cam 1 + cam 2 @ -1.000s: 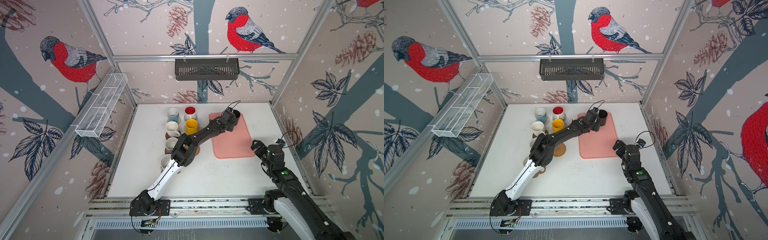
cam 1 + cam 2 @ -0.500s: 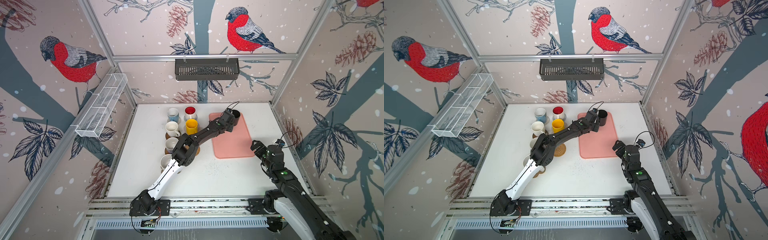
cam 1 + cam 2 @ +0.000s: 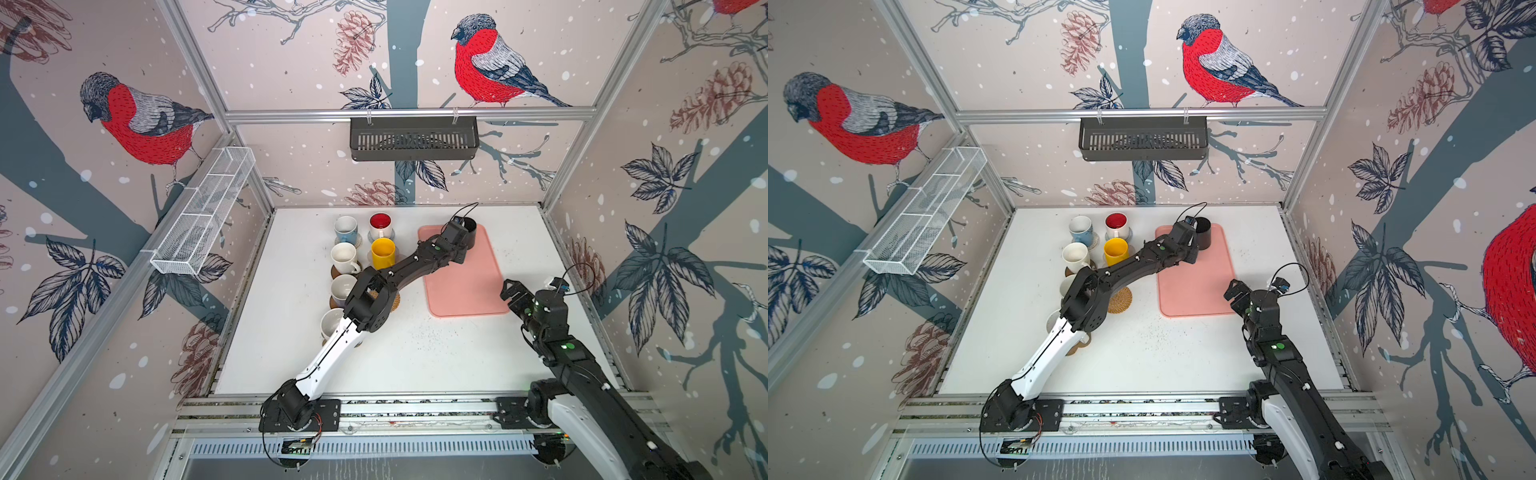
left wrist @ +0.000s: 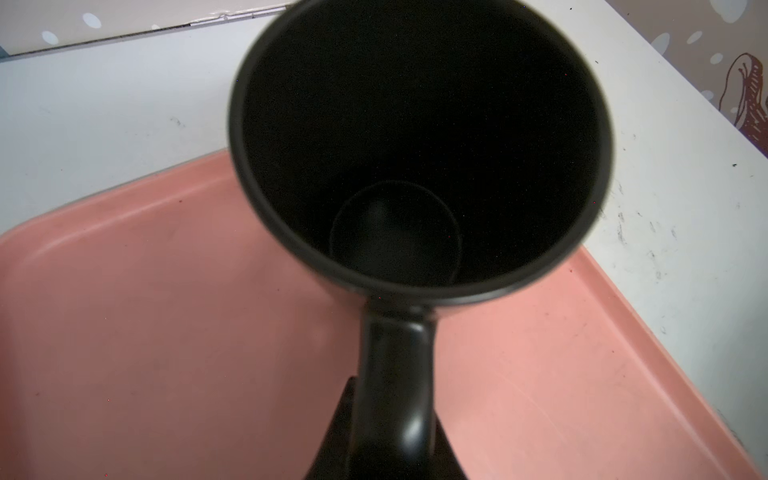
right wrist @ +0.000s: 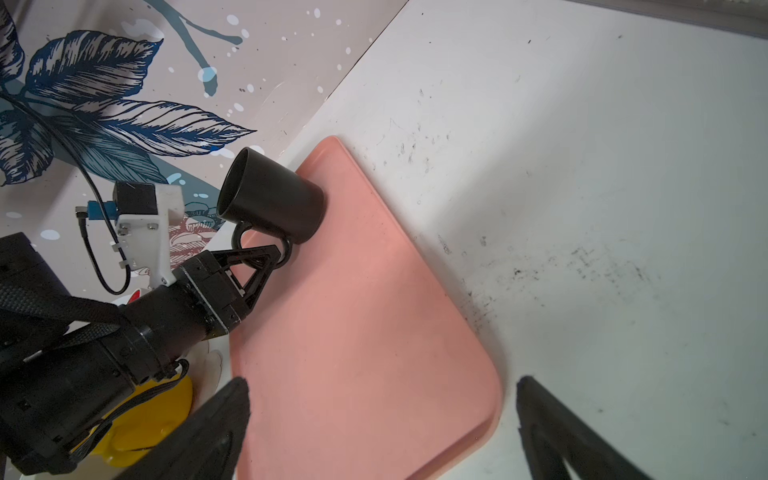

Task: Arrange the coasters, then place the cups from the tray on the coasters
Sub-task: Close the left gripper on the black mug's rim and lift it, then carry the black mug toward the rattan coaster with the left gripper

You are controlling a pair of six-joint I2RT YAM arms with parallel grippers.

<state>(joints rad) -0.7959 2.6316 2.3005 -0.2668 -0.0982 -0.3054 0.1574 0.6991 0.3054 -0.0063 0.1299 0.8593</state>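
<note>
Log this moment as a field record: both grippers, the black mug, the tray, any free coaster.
tray: salmon-pink, holds one cup only
black mug: standing on the tray's far right corner
left gripper: closed on the black mug's handle
right gripper: open, empty, by the tray's near right corner
wicker coaster: on the table left of the tray, no cup on it

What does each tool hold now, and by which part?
The left tool grips the black mug by its handle; the right tool is open, holding nothing.
</note>
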